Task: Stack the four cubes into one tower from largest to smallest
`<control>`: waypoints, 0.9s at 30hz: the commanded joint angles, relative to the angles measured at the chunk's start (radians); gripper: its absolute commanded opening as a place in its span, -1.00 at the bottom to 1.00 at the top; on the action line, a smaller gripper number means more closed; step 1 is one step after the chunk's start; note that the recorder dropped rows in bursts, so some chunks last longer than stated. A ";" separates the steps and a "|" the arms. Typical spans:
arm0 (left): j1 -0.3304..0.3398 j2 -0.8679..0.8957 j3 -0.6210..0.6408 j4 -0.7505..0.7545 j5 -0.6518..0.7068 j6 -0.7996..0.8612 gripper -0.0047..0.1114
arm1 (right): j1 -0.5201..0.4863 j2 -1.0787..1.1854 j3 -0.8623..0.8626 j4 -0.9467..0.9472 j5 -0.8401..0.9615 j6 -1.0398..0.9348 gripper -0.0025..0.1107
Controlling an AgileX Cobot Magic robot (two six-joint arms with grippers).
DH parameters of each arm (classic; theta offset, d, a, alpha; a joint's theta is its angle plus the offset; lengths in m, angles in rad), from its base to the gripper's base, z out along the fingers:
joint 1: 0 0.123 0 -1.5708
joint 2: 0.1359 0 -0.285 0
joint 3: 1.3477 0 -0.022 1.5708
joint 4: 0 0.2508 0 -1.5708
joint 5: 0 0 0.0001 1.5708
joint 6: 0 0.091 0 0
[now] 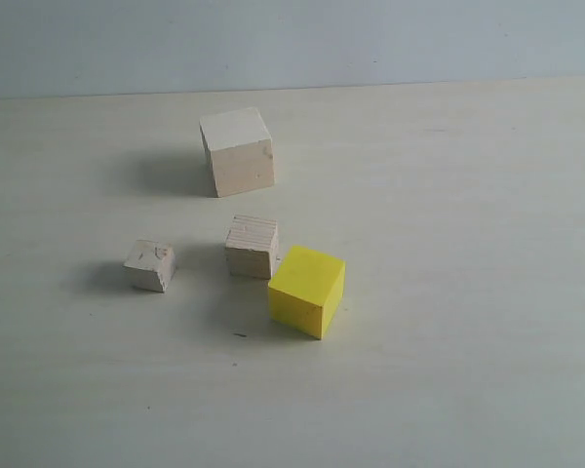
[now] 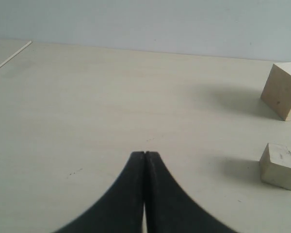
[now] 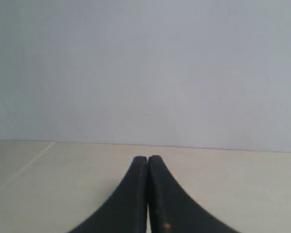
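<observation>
We judge that the yellow cube (image 1: 307, 290) lies slightly to the right arm's side. The left end effector (image 2: 144, 154) and right end effector (image 3: 148, 158) are both closed and empty (well apart from the cubes).

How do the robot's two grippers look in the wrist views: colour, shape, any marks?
Both are plain black. The left gripper has two smooth fingers, broad at the base and curving to narrow tips. The right gripper has the same shape, with a small orange speck on one finger. No cables or labels show.
</observation>
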 commanded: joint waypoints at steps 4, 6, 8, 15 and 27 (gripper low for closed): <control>-0.002 -0.006 0.003 -0.012 -0.012 -0.004 -0.92 | 0.003 0.206 -0.006 -0.030 -0.031 -0.048 -0.94; -0.002 -0.006 0.003 -0.012 -0.012 -0.004 -0.92 | 0.003 0.294 -0.006 -0.030 0.045 -0.060 -0.84; -0.002 -0.006 0.003 -0.012 -0.012 -0.004 -0.92 | 0.016 0.365 -0.013 -0.030 0.099 -0.108 -0.74; -0.002 -0.006 0.003 -0.012 -0.012 -0.004 -0.92 | 0.288 0.532 -0.125 -0.242 0.219 -0.221 -0.41; -0.002 -0.006 0.003 -0.012 -0.012 -0.004 -0.92 | 0.368 0.546 -0.125 -0.398 0.189 -0.140 0.02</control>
